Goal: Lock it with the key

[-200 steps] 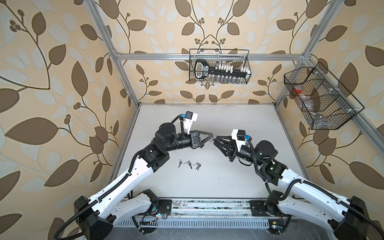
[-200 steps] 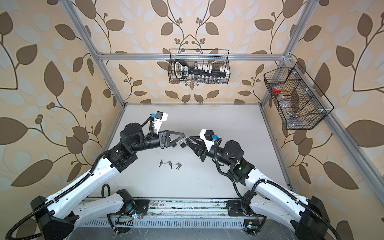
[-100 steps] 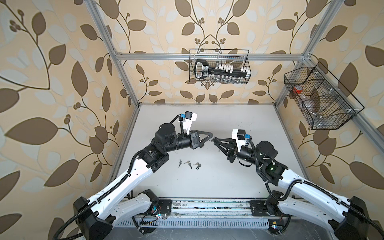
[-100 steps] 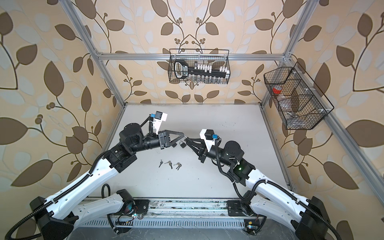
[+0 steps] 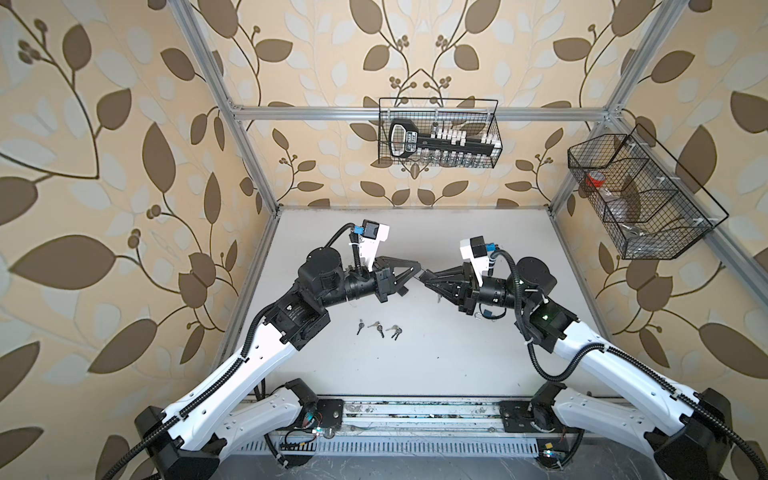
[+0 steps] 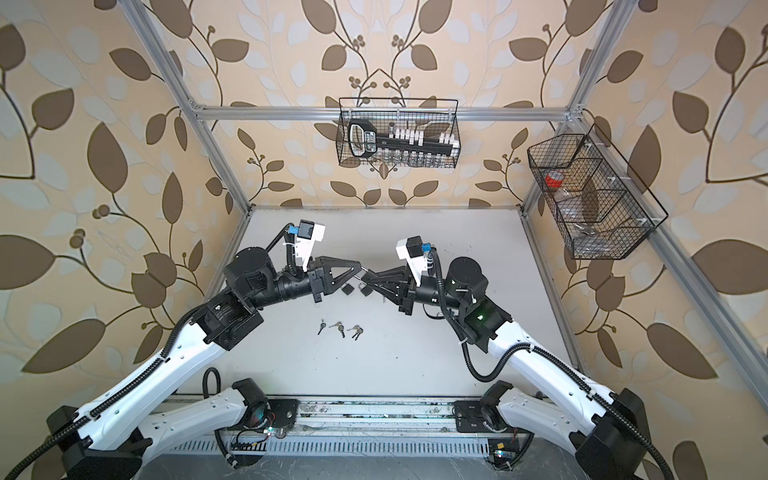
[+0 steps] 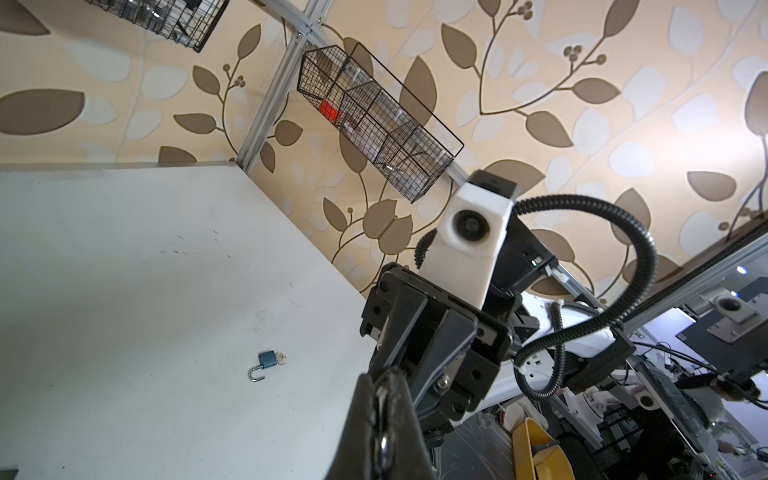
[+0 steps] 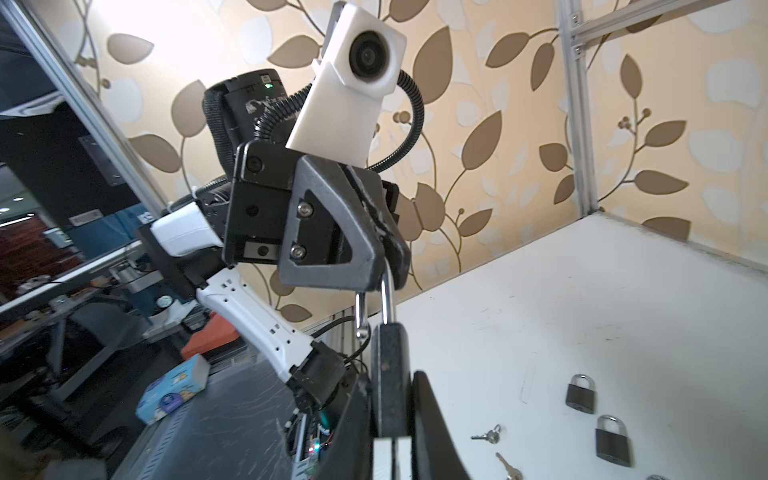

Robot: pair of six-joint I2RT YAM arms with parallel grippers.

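"Where was the black padlock (image 8: 388, 365)?"

"Off the desk (image 5: 457, 365), between the arms. The left fingers (image 8: 357, 253) were closed on its open shackle (image 8: 388, 291) and the right fingers (image 8: 432, 419) clamped its body. Its long axis ran from arm to arm."

"And the keys (image 5: 376, 327)?"

"Three bunches lay on the desk below, nearer the left arm. At least two shut dark padlocks (image 8: 579, 392) and one open blue padlock (image 7: 266, 360) lay there too."

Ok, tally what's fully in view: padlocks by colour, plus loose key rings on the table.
Dark padlocks: 3 (one held up, two on the table)
Blue padlocks: 1
Loose key rings: 3
Total: 7
A shackle at the right wrist view's edge may be another.
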